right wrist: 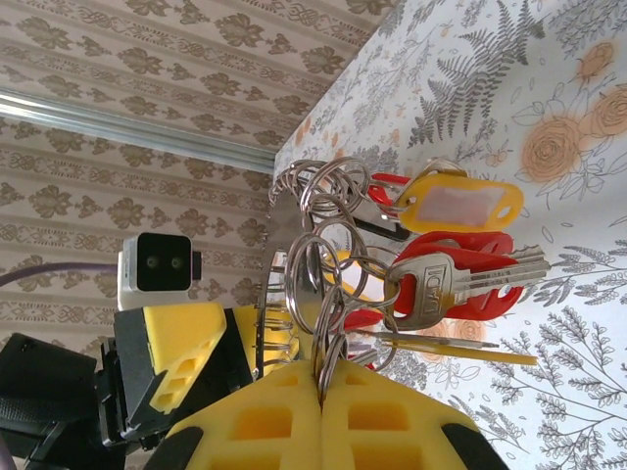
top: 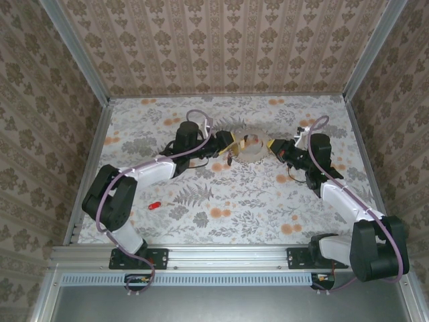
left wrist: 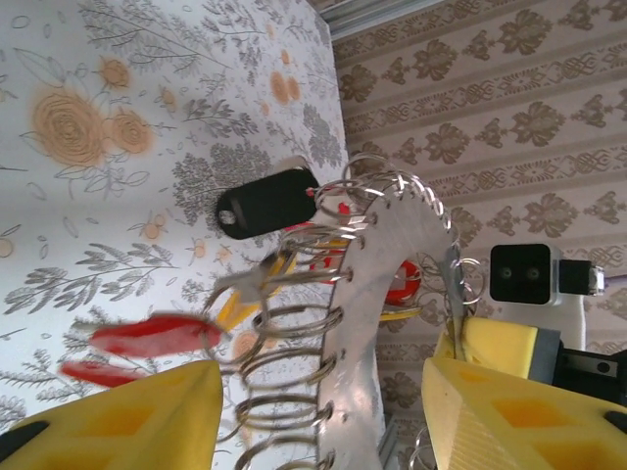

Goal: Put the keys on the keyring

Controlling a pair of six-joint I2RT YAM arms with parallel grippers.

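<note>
The keyring [left wrist: 392,284] is a curved grey metal plate with several small wire rings along its rim, held roughly flat between the two arms [top: 253,149]. My right gripper [right wrist: 321,377] is shut on its rim and wire rings [top: 273,145]. My left gripper [left wrist: 318,382] is open, its yellow fingers [left wrist: 118,421] wide on either side of the plate [top: 232,143]. Hanging from the rings are a silver key [right wrist: 460,279] over red ones, a yellow tag [right wrist: 460,206], a black tag [left wrist: 266,203] and blurred red keys [left wrist: 147,335]. One red key [top: 155,204] lies loose on the table.
The floral tablecloth [top: 228,208] is walled in by patterned panels on three sides, with metal rails along the edges. The right wrist camera block [left wrist: 521,274] sits just behind the keyring, and the left wrist camera block [right wrist: 157,269] faces it.
</note>
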